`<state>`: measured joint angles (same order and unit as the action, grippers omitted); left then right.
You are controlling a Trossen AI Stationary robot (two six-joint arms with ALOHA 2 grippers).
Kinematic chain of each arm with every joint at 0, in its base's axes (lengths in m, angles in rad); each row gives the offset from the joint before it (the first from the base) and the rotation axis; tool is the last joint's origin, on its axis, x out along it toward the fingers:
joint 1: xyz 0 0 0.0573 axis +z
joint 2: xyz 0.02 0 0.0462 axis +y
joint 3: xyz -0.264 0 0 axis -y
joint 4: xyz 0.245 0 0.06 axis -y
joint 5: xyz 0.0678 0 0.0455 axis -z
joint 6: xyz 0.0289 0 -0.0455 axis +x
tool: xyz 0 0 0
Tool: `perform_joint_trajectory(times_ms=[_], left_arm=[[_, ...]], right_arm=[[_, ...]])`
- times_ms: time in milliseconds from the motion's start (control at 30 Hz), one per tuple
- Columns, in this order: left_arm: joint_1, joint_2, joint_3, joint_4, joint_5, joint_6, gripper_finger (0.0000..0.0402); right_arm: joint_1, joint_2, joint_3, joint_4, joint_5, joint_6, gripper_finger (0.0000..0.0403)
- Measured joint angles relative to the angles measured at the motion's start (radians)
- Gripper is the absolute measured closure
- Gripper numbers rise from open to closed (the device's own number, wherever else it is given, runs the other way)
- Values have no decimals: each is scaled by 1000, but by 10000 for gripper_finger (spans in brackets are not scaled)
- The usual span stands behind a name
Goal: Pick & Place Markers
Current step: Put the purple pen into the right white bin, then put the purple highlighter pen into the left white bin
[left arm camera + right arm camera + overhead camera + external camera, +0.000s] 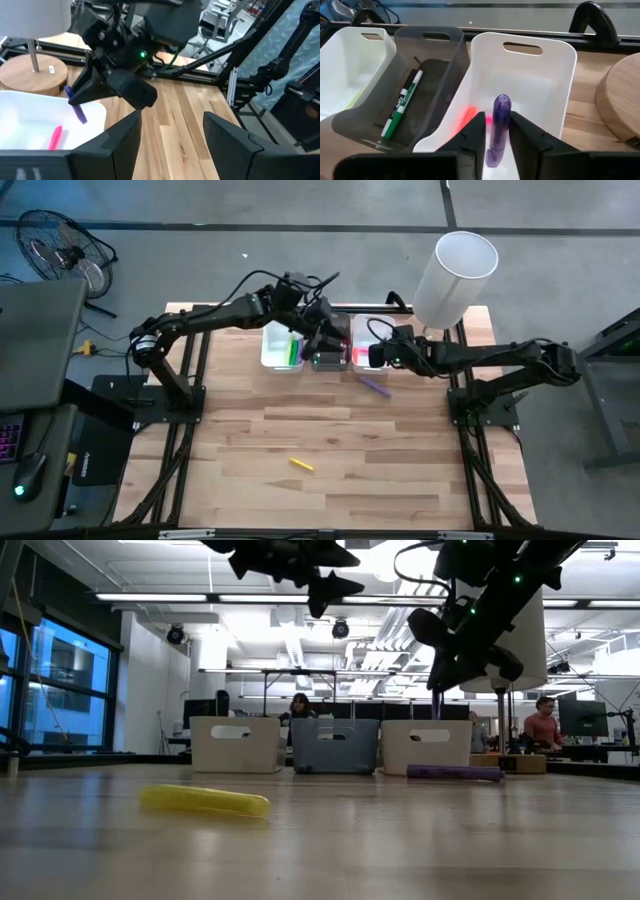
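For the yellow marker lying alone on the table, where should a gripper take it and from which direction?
Grip the yellow marker at mid-barrel, coming straight down from above, fingers closing across its width. It lies flat on the bare table, slightly angled, with nothing beside it, so probably either gripper could straddle it once turned square to its long axis.

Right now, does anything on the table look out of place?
Yes: a slim yellow marker and a purple marker lie loose on the wooden table, outside the bins. The right hand holds another purple marker.
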<state>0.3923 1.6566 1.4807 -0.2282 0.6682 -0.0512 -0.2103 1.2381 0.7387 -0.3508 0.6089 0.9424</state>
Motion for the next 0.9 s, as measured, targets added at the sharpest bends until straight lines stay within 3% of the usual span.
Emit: perform_joint_trajectory(times_ms=[433, 733, 900], left_arm=[[1, -17, 1, -179, -9, 88, 193], [-9, -16, 1, -282, -55, 63, 193], [-72, -16, -4, -276, -162, -33, 193]], right_arm=[[0, -17, 0, 7, -31, -8, 208], [63, -125, 0, 75, -110, -160, 203], [135, -195, 0, 79, -221, -222, 203]])
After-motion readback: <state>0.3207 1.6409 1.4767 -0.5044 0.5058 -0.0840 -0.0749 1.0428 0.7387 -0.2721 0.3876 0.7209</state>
